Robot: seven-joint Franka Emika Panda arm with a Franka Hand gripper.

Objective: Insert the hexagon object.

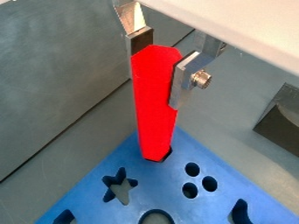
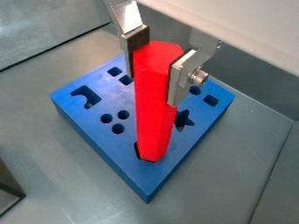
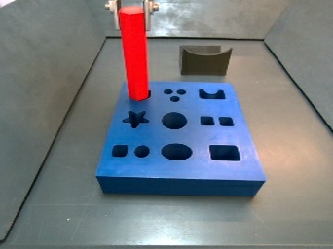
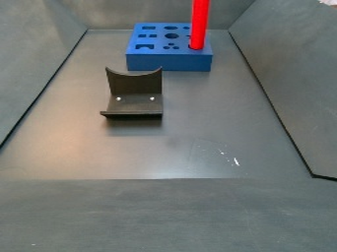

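The hexagon object (image 1: 155, 105) is a long glossy red bar standing upright. Its lower end sits in a hole at a corner of the blue block (image 1: 176, 188). It shows in both wrist views (image 2: 152, 105) and in both side views (image 3: 134, 53) (image 4: 200, 25). My gripper (image 1: 158, 61) is shut on the bar's upper part, with one silver finger (image 1: 138, 39) on each flat side. The gripper also shows in a wrist view (image 2: 158, 57) and at the frame edge in a side view (image 3: 134, 5). The blue block (image 3: 182, 160) has several differently shaped holes.
A dark grey block with a curved notch (image 4: 132, 94) stands on the grey floor apart from the blue block (image 4: 165, 61); it also shows in a side view (image 3: 204, 58). Grey walls enclose the floor on the sides.
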